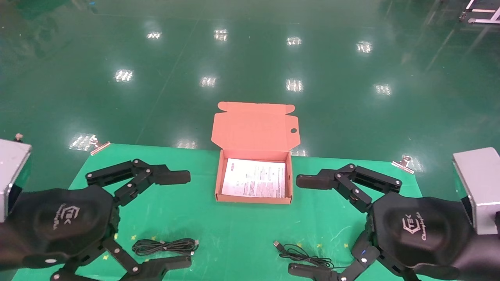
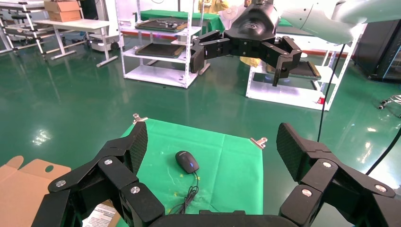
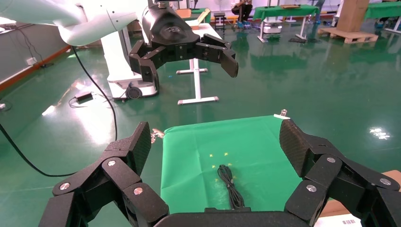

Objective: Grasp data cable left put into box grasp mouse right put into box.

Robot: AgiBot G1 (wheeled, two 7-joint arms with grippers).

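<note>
The salmon-orange box (image 1: 218, 197) stands open at the table's middle, its holed lid (image 1: 256, 127) raised at the back and a white printed sheet inside. The data cable (image 1: 164, 246) lies as a black bundle at the front left, also in the right wrist view (image 3: 230, 187). My left gripper (image 1: 188, 219) is open and empty, with the cable far below its nearer finger. The mouse (image 2: 187, 161) shows in the left wrist view; in the head view only its cord (image 1: 306, 258), USB plug (image 1: 276, 244) and part of its body show. My right gripper (image 1: 295, 225) is open and empty above the cord.
A green cloth (image 1: 234, 234) covers the table, held by metal clips (image 1: 97, 146) at the far corners. Silver-grey blocks stand at the left edge (image 1: 9, 164) and right edge (image 1: 478, 183). A shiny green floor lies beyond.
</note>
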